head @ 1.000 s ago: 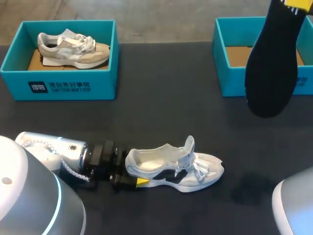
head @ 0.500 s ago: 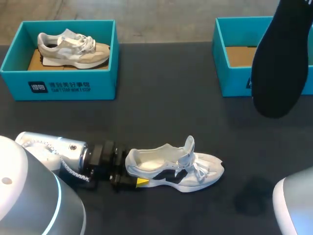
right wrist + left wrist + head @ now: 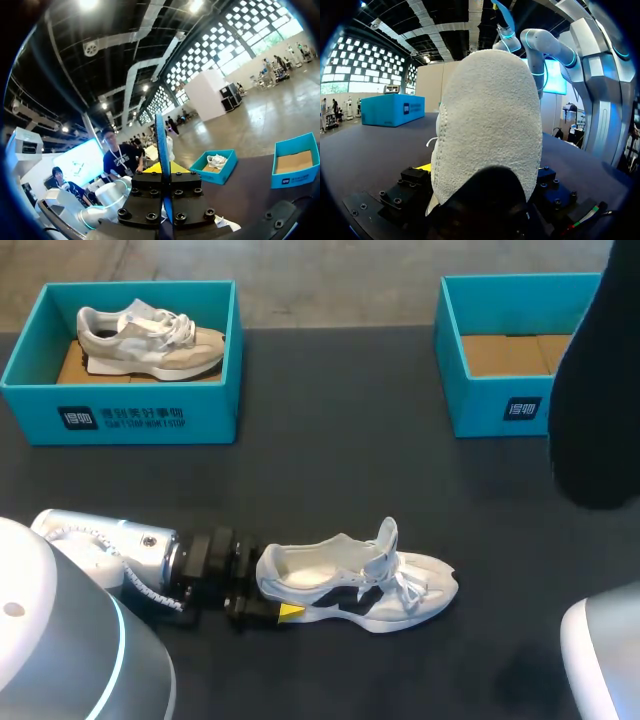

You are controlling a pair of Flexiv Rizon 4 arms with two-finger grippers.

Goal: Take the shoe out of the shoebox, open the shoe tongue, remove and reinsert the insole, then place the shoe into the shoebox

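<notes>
While a beige shoe (image 3: pixel 150 340) is seen lying inside the left shoebox (image 3: pixel 150 420) at the far left of the counter (image 3: pixel 340 440), the left arm (image 3: pixel 110 550) is stretched low across the near left side. The left tool (image 3: pixel 268 598) is clenched on the heel of the white shoe (image 3: pixel 370 585). That shoe is laid on its sole near the middle of the counter, toe pointed to the right, with its tongue (image 3: pixel 386 540) raised upright and its white interior exposed. In the left wrist view its pale heel is seen filling the space between the fingers. The right shoebox (image 3: pixel 490 405) is set at the far right, with only its cardboard floor showing. The black insole (image 3: pixel 600 410) is held up at the right edge, in front of that box and well apart from the white shoe. In the right wrist view it is seen edge-on, pinched between the fingers of the right tool (image 3: pixel 162 177).
</notes>
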